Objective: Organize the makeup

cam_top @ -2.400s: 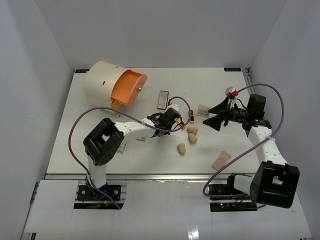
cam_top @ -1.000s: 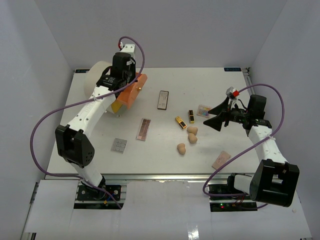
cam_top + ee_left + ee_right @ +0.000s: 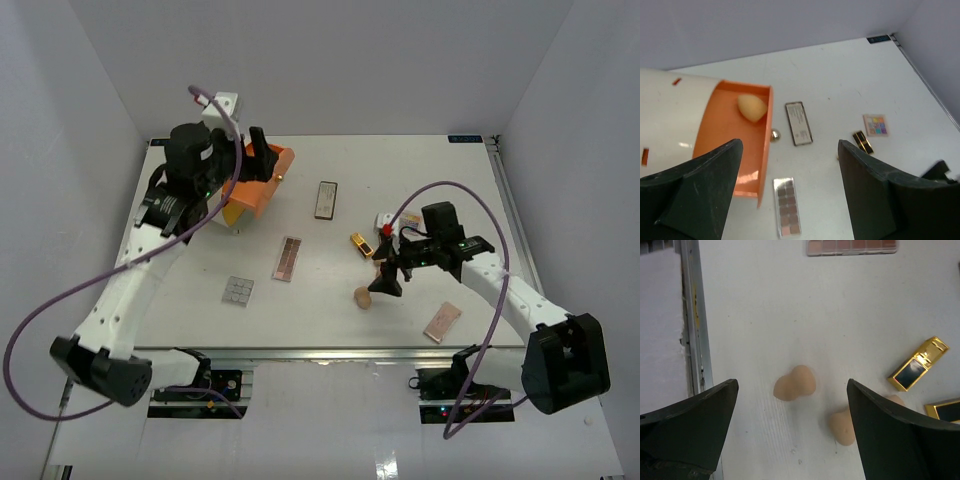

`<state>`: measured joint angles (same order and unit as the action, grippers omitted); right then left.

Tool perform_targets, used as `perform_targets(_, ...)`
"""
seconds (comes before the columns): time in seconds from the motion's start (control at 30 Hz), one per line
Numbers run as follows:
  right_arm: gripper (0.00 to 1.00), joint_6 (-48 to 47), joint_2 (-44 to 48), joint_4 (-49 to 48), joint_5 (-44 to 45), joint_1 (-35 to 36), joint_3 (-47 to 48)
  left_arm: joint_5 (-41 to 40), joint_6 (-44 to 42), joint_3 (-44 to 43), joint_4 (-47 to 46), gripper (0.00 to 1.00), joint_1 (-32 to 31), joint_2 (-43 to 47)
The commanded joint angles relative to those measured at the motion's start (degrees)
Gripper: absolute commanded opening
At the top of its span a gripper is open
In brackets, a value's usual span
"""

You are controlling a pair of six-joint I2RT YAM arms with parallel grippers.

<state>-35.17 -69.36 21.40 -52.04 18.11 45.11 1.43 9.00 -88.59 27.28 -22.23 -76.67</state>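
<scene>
Stowed sponge [image 3: 751,107]: tan egg, I see it lying in the orange drawer [image 3: 752,155].
Loose sponges [image 3: 794,382]: two, near each other, not touching.
Lipstick [image 3: 915,370]: gold-and-black, lying flat.
Grey palette [image 3: 798,123]: flat, beside the drawer.

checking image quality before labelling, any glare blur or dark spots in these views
Top external: even light, sharp, no glare on the table. Left wrist: left claw dark and slightly soft, sponge clear. Right wrist: gold lipstick tube glints, right claw near-black.

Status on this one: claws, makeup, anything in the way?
Open left claw above orange plastic drawer, tan egg-shaped sponge inside. Open right claw over second tan sponge on white table. Nothing blocking it.
</scene>
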Motion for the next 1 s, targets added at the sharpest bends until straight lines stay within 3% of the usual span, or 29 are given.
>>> perform_targets(0.0,0.98,-8.62,-0.48,4.61,21.82,10.72,0.22,9.41,1.88,15.7,-3.6,0.9,0.26,15.8)
perform_targets(0.17,0.98,-0.42,-6.87,1.82,35.12,16.15,1.11,8.86,4.49,32.08,-7.58,0.9,0.34,31.06)
perform_targets(0.4,0.92,12.99,-15.96,-1.98,45.8,22.24,4.23,3.5,5.84,43.38,-9.02,0.9,0.27,44.63)
perform_targets(0.5,0.79,13.98,-20.25,-1.27,46.19,22.58,5.38,2.22,5.86,46.3,-9.66,0.91,0.32,47.2)
perform_targets(0.7,0.41,12.53,-19.43,-1.27,41.48,22.58,5.16,1.16,5.55,49.73,-10.69,0.91,0.34,49.74)
perform_targets(0.87,0.19,8.44,-15.33,-0.29,35.05,22.58,7.07,3.0,5.44,50.81,-11.63,0.91,0.34,49.95)
perform_targets(0.97,0.13,5.54,-12.31,0.58,31.81,22.66,9.02,7.61,5.43,51.11,-12.43,0.91,0.34,49.23)
